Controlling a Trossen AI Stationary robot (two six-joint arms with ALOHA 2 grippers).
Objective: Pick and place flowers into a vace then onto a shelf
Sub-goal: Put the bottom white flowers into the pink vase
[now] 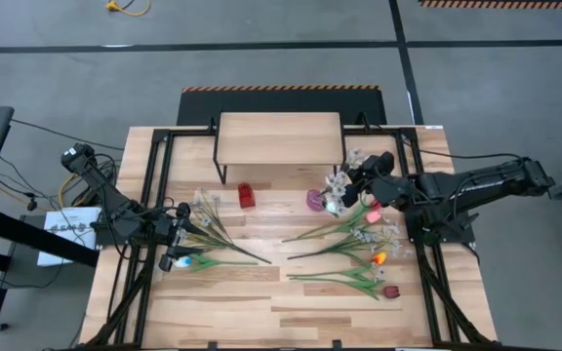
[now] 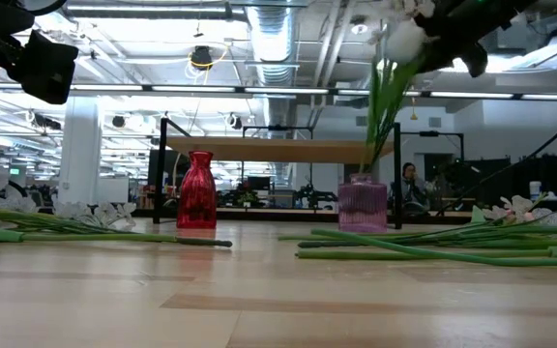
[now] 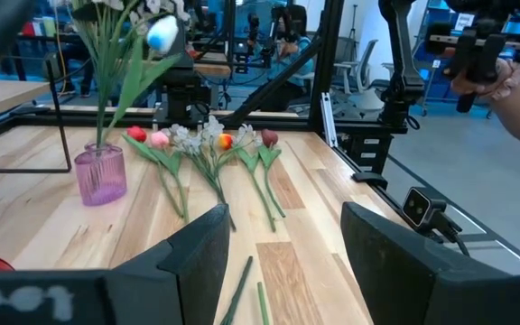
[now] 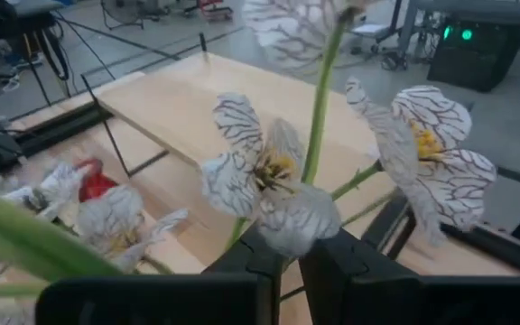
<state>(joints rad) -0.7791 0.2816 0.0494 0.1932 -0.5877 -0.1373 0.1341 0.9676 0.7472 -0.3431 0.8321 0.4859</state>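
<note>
I have the right claw [image 1: 351, 191] above the pink vase [image 1: 315, 200], fingers clenched around the white flower spray [image 4: 273, 185] so its stems hang into the vase mouth. Left claw [image 1: 178, 244] waits released at nine o'clock on the desk [image 1: 261, 302]; shelf [image 1: 279, 138] sits at twelve.

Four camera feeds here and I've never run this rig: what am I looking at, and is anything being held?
Two dark robot arms work at a slatted wooden table. One picture looks straight down, one looks level across the tabletop, and two come from the wrists. The right gripper pinches a white-blossomed green stem whose foot stands in the clear purple glass vase. The left gripper waits open beside loose white sprays. A red glass vase, tulips and the low light-wood shelf are also there.
</note>
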